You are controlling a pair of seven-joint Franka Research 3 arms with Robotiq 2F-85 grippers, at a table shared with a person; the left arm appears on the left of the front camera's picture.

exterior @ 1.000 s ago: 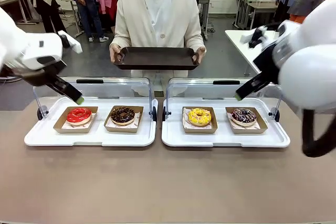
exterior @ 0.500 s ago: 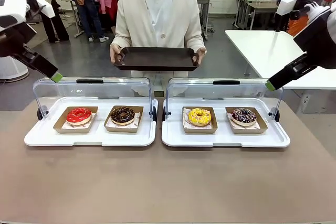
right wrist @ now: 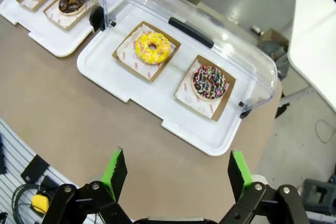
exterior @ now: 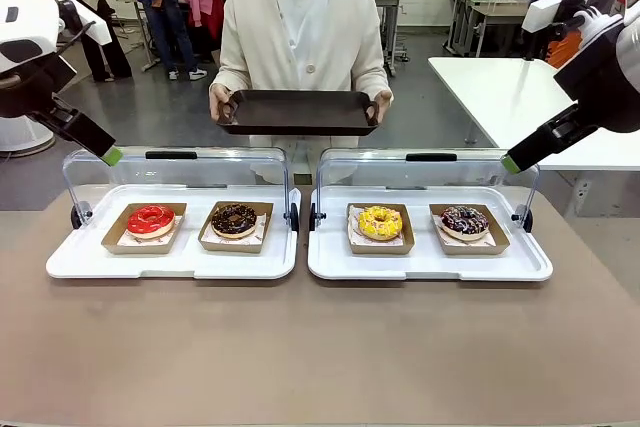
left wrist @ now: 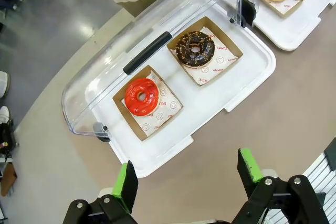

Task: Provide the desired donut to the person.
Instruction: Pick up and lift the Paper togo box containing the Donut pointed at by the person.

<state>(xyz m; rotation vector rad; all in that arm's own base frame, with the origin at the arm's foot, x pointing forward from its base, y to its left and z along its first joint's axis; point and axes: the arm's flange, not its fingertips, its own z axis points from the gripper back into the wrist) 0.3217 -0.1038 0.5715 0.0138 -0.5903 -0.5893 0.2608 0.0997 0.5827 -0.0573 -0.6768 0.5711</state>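
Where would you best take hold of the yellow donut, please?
Probably pinch the near wall of its cardboard tray, coming down from the robot's side: the clear lid stands open behind, and that thin raised wall spares the yellow donut's icing.

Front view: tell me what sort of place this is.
Probably a lab staged as a donut counter: lidded white trays of boxed donuts, a person holding a dark serving tray, and work tables behind.
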